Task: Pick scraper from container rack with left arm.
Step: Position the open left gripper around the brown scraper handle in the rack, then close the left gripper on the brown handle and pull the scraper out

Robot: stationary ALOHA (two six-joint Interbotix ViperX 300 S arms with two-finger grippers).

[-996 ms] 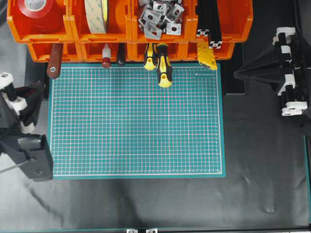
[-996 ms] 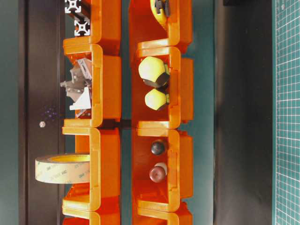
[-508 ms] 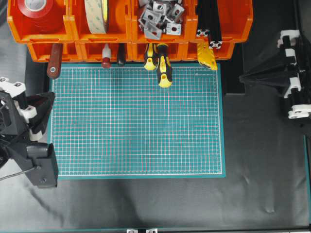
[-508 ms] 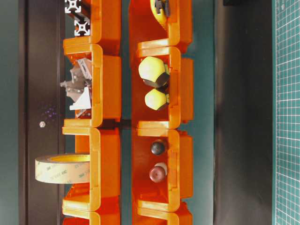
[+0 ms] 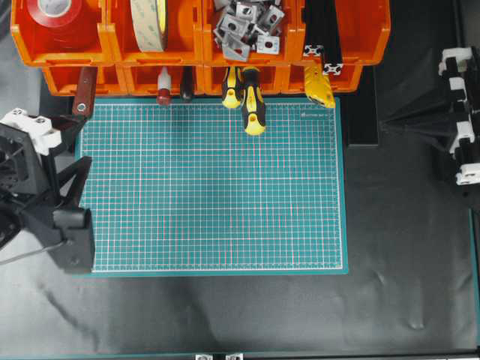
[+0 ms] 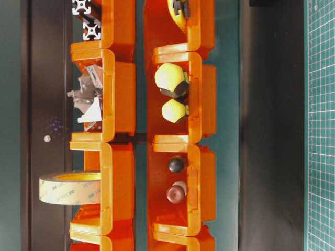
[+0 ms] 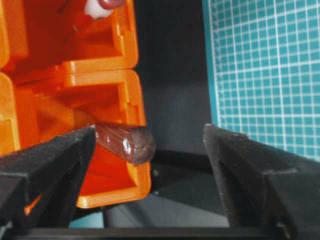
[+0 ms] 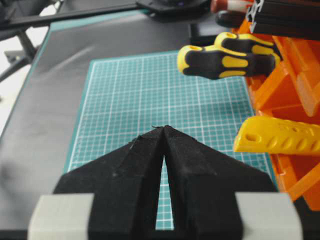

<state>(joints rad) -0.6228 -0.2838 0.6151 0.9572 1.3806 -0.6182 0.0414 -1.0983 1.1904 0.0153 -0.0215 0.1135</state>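
In the left wrist view, nearest the lens, the matte black fingers (image 7: 45,165) of the left gripper (image 7: 150,150) stand wide apart at the lower left and lower right of the frame, with nothing held between them. Just beyond, the rounded, glossy reddish-brown butt of the scraper (image 7: 131,143) pokes out of the lower open-front bin of the container rack (image 7: 115,60), near the frame's middle left; the jaws flank it without touching. The bin's plastic is smooth, bright orange, with stepped moulded edges.

Overhead, the left gripper (image 5: 58,144) sits at the left edge, pointed up toward the scraper (image 5: 83,94), whose handle slants out of the lower leftmost bin at upper left, its metal-ringed hole visible at the end. The gridded teal cutting mat (image 5: 210,210) fills the centre. Yellow-and-black screwdrivers (image 5: 252,101) overhang the mat's top edge. At the right edge, the right gripper (image 8: 164,131) has its wedge-shaped black tips pressed together, holding nothing.
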